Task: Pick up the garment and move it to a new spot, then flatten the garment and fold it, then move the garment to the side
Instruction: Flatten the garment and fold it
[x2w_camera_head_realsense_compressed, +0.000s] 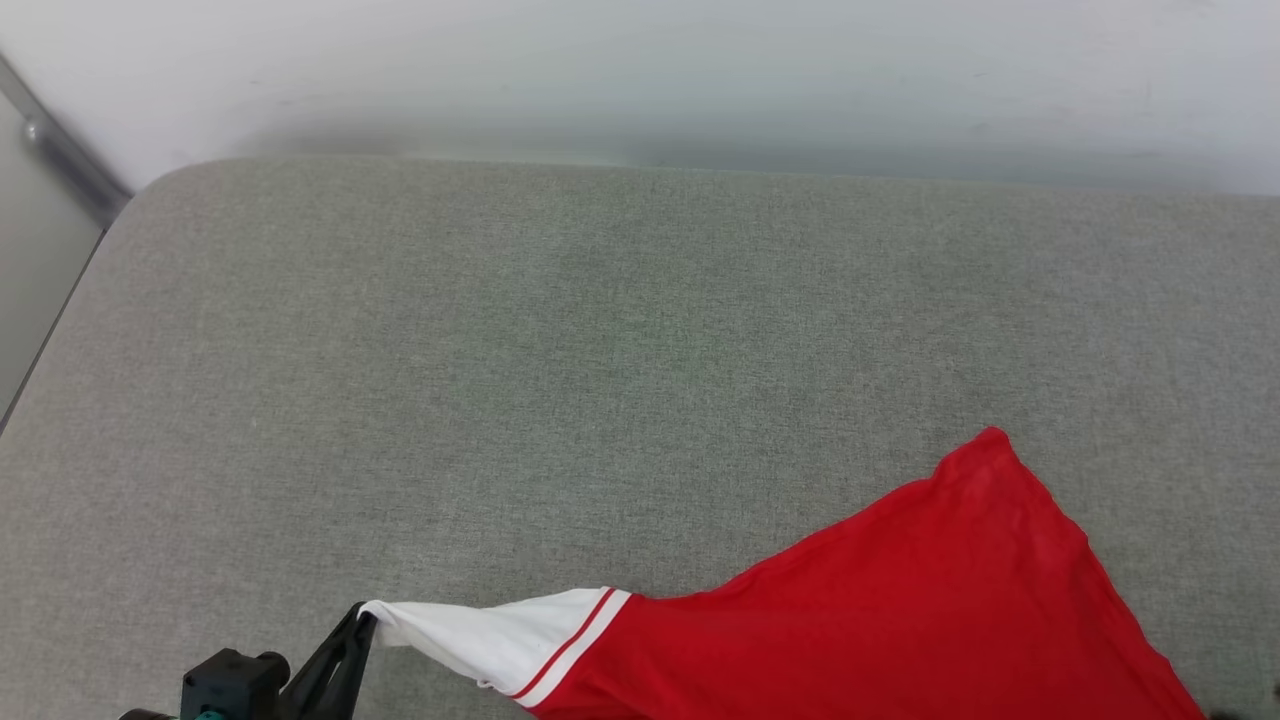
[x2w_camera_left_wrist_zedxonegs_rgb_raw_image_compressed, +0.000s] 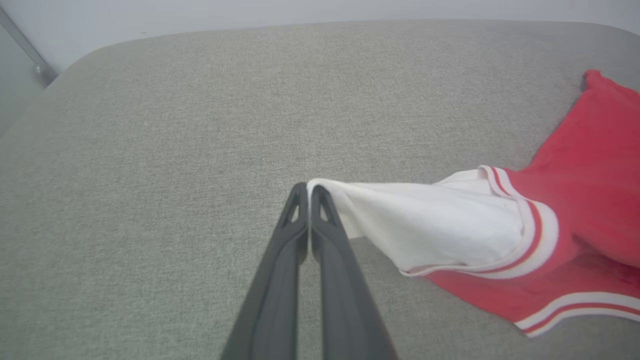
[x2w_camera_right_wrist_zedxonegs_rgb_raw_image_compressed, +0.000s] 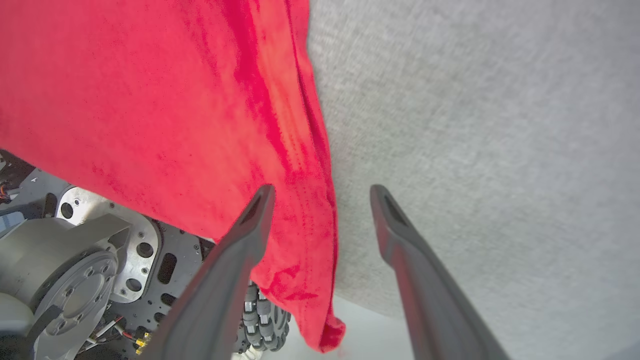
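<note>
Garment (x2w_camera_head_realsense_compressed: 900, 600) spreads over the near right part of a wide grey surface (x2w_camera_head_realsense_compressed: 500, 350), between the two grippers. It is a red shirt with a white short sleeve. Its red body rises to a point toward the far side in the head view, and its near edge runs out of the bottom of that view. In the right wrist view the red cloth (x2w_camera_right_wrist_zedxonegs_rgb_raw_image_compressed: 150, 100) hangs over the surface's edge, with the robot's metal base (x2w_camera_right_wrist_zedxonegs_rgb_raw_image_compressed: 90, 250) and a small roller wheel (x2w_camera_right_wrist_zedxonegs_rgb_raw_image_compressed: 265, 320) beneath it.

The surface is covered in a coarse woven grey fabric and has a rounded far-left corner. A plain pale wall (x2w_camera_head_realsense_compressed: 640, 70) stands behind it.

The white sleeve (x2w_camera_left_wrist_zedxonegs_rgb_raw_image_compressed: 440, 220) is pulled out to the left into a taut cone. Red and white striped trim runs where it meets the red body. The left gripper (x2w_camera_left_wrist_zedxonegs_rgb_raw_image_compressed: 309, 187) has its two long dark fingers pressed together on the very tip of this sleeve, pinching it at the lower left of the head view (x2w_camera_head_realsense_compressed: 362, 615).

The right gripper (x2w_camera_right_wrist_zedxonegs_rgb_raw_image_compressed: 322, 192) has its fingers spread wide and holds nothing. The stitched red hem lies just beside its left finger, and the other finger stands over bare grey fabric. The cloth is thin and soft, with loose folds near the hem.
</note>
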